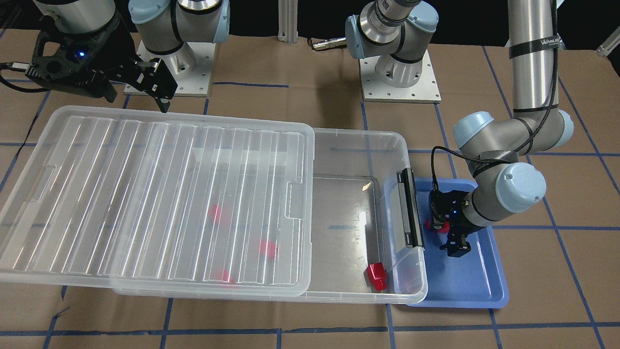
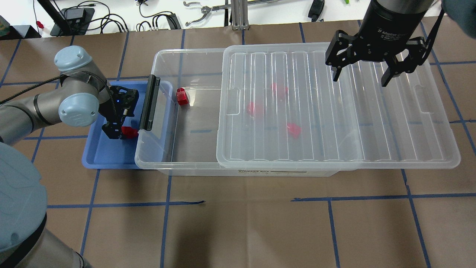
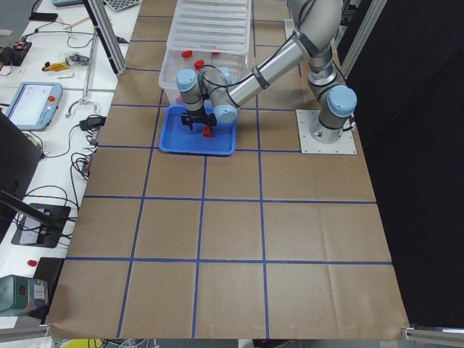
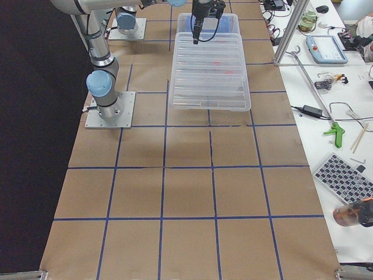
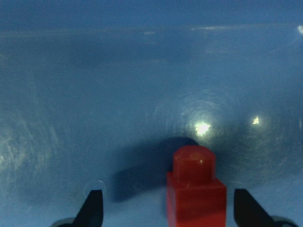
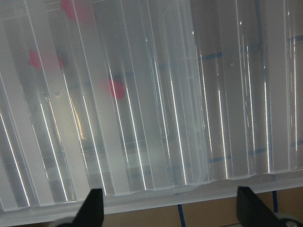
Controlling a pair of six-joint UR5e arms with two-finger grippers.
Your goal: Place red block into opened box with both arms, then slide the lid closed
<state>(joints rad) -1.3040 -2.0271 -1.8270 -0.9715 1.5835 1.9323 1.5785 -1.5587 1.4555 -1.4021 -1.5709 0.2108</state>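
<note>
In the blue tray (image 2: pixel 111 156) lies a red block (image 2: pixel 129 131) between the open fingers of my left gripper (image 2: pixel 119 128). The left wrist view shows that red block (image 5: pixel 196 189) standing on the tray floor with a fingertip (image 5: pixel 94 208) on each side, apart from it. The clear box (image 2: pixel 163 56) has its lid (image 2: pixel 372 123) slid toward my right, so the end by the black latch (image 2: pixel 148 102) is uncovered. One red block (image 2: pixel 182 96) lies in that uncovered end, and three more show blurred under the lid. My right gripper (image 2: pixel 360 74) hovers open above the lid's far edge.
The blue tray touches the box's latch end. Brown paper with blue tape lines covers the table (image 2: pixel 241 223). Both arm bases (image 1: pixel 399 72) stand at the robot's side. Benches with tools and cables run beyond the table's far edge.
</note>
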